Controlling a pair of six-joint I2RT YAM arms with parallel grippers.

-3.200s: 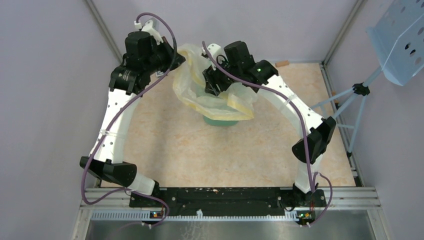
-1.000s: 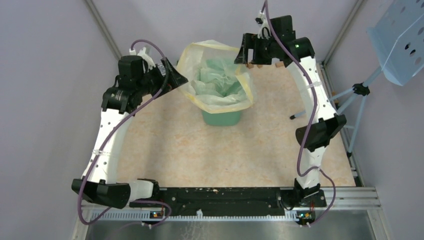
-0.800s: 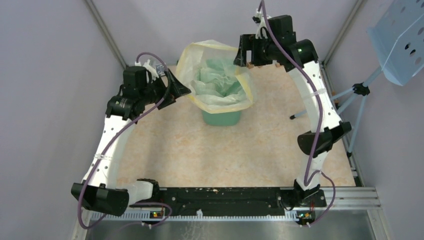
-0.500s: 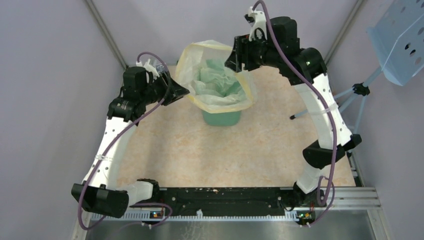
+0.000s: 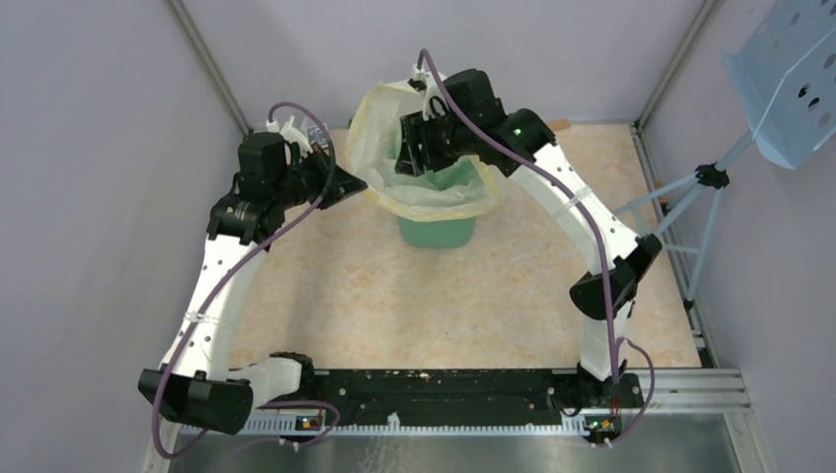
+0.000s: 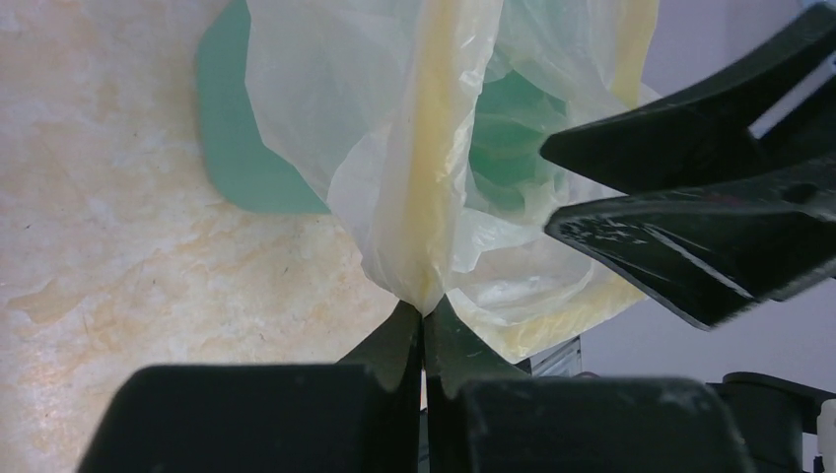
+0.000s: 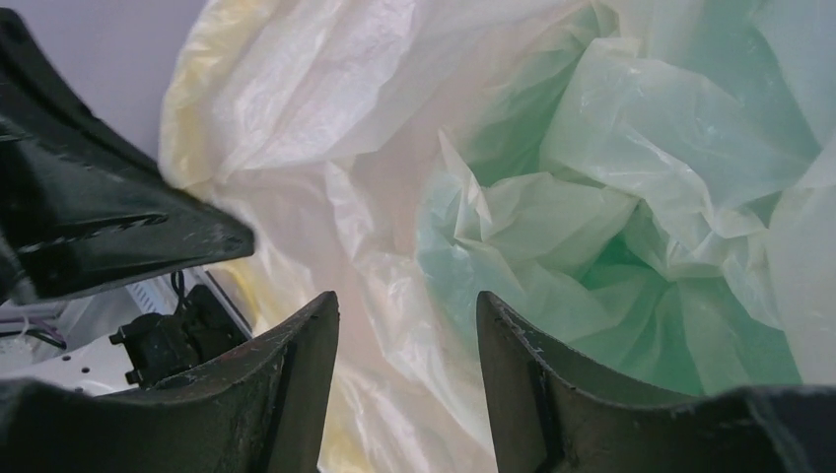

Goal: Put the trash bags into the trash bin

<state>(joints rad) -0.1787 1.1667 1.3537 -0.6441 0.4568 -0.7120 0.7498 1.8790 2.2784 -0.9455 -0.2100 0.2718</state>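
Jaws: left gripper [image 6: 424, 313] is closed tight on a fold of the trash bag [image 6: 434, 197], pinched at its yellow rim band on the left side of the bin. Right gripper [image 7: 406, 310] has its fingers spread and holds nothing. It hangs over the bag mouth, pointing down into it.

Step, as I read it: seating the bag as a liner. Left anchors the rim outside the trash bin [image 5: 439, 235] and right is moving left over the bag mouth.

Bin stands upright on the table [image 5: 394, 296], far centre. The bag body sits inside it, loosely crumpled, with the green walls showing through the film. The rim flares above the bin mouth and drapes over the front and left edges. I see nothing else in the bag, and folds hide the bin floor.

Next move: right goes toward the left side of the bag mouth and closes. Left needs to hold its pinch or the rim gets dragged in. Risks: the thin film could snag on a finger, and the light bin could slide or tip.
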